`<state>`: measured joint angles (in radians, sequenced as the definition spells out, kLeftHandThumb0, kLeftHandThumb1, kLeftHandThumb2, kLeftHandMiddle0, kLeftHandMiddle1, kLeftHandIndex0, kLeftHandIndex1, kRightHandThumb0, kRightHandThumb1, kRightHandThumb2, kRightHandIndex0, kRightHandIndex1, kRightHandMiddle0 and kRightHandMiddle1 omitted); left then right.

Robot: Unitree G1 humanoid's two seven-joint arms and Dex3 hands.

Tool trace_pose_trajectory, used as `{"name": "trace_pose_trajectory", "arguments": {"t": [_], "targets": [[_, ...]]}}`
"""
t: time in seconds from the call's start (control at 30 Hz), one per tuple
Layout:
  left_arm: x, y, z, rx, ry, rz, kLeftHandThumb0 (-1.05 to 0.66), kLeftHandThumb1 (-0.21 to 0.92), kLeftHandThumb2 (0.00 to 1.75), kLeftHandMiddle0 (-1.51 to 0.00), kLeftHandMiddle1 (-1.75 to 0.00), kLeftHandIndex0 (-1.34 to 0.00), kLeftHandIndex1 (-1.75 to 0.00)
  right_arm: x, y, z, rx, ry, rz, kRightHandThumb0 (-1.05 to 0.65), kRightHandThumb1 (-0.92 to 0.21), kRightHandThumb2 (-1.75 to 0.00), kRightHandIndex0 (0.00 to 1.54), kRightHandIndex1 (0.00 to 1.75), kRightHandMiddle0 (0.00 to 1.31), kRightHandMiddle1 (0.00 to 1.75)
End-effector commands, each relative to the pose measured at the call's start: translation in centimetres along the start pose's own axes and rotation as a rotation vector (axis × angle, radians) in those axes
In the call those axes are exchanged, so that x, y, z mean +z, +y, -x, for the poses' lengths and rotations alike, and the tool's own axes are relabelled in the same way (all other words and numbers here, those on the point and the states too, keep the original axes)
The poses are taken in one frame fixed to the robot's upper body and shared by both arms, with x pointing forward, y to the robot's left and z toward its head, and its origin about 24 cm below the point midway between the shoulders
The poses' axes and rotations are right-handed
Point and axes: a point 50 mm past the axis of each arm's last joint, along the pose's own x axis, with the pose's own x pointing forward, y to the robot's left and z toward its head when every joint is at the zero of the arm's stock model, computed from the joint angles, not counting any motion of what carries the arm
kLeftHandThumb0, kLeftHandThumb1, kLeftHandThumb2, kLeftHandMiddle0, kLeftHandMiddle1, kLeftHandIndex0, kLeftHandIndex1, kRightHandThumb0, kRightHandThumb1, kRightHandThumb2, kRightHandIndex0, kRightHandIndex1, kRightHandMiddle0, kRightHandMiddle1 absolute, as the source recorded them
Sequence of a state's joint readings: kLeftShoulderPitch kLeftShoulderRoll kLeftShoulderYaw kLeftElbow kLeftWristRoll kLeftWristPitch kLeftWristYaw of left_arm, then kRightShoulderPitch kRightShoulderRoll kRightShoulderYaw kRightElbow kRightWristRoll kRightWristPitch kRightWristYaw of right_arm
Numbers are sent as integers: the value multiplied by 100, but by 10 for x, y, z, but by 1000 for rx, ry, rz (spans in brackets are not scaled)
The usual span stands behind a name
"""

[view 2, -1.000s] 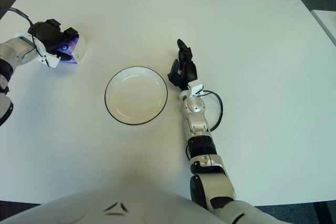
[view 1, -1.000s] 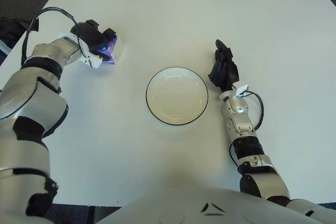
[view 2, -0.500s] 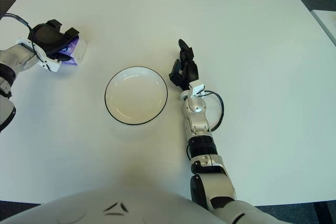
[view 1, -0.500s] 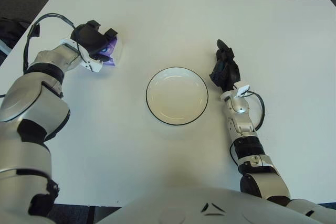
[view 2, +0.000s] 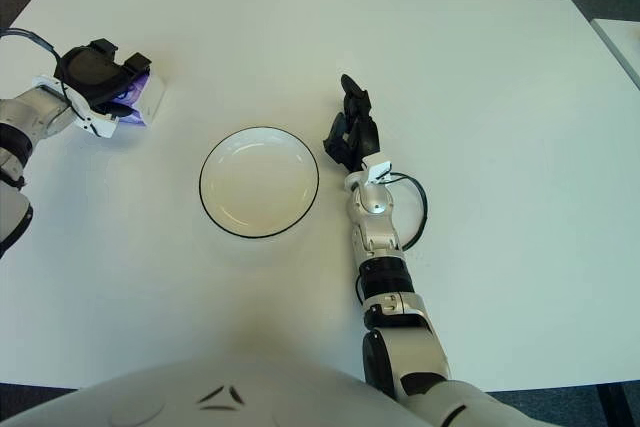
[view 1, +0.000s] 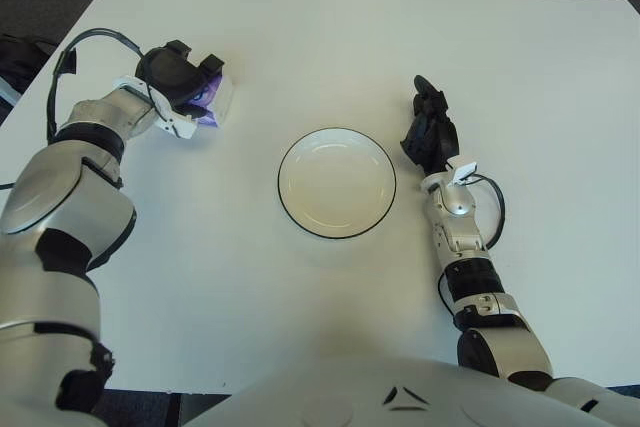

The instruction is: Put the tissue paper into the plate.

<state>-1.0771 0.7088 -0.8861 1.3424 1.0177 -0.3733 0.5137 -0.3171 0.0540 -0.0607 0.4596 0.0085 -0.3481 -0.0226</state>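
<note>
The white-and-purple tissue paper pack (view 1: 213,104) sits well to the left of the round white black-rimmed plate (view 1: 337,183) on the white bench (view 1: 320,37), clamped between the black fingers (view 1: 208,64) of the left hand (view 1: 178,77). The right hand (view 1: 428,132) shows just right of the plate, its fingers loosely extended and holding nothing.

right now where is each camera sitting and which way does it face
Left eye view: on the head, looking forward and down at the white table; shows both arms, the left hand closed on the tissue pack, the right hand right of the plate, and the torso below.
Right eye view: beside it, same aim; the left arm is cut off at the edge.
Both share the table, plate, tissue pack and both hands.
</note>
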Motion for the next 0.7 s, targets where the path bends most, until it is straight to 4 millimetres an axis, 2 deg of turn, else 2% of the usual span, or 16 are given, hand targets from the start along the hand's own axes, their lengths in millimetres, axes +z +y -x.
{"name": "trace_pose_trajectory", "arguments": {"t": [0.0, 0.2, 0.4, 0.57, 0.67], "targets": [[23, -34, 12, -139, -62, 28, -48, 31, 132, -111, -175, -61, -175, -55, -17, 37, -64, 293, 0, -71, -92, -97, 21, 2, 0, 44], [21, -33, 12, -110, -56, 10, -48, 33, 130, -109, -175, -60, -175, -56, -17, 38, -63, 295, 3, -71, -92, -97, 21, 2, 0, 44], [19, -30, 12, -84, -53, 17, -50, 28, 135, -110, -175, -64, -175, -56, -17, 38, -63, 295, 5, -71, -92, -96, 22, 2, 0, 44], [0, -3, 3, -17, -10, 45, -50, 28, 136, -110, -175, -64, -175, -56, -17, 39, -60, 300, 11, -71, -92, -97, 22, 2, 0, 45], [-5, 4, 1, 6, 3, 68, -50, 29, 135, -109, -175, -64, -175, -56, -17, 39, -58, 302, 12, -72, -92, -97, 22, 2, 0, 45]]}}
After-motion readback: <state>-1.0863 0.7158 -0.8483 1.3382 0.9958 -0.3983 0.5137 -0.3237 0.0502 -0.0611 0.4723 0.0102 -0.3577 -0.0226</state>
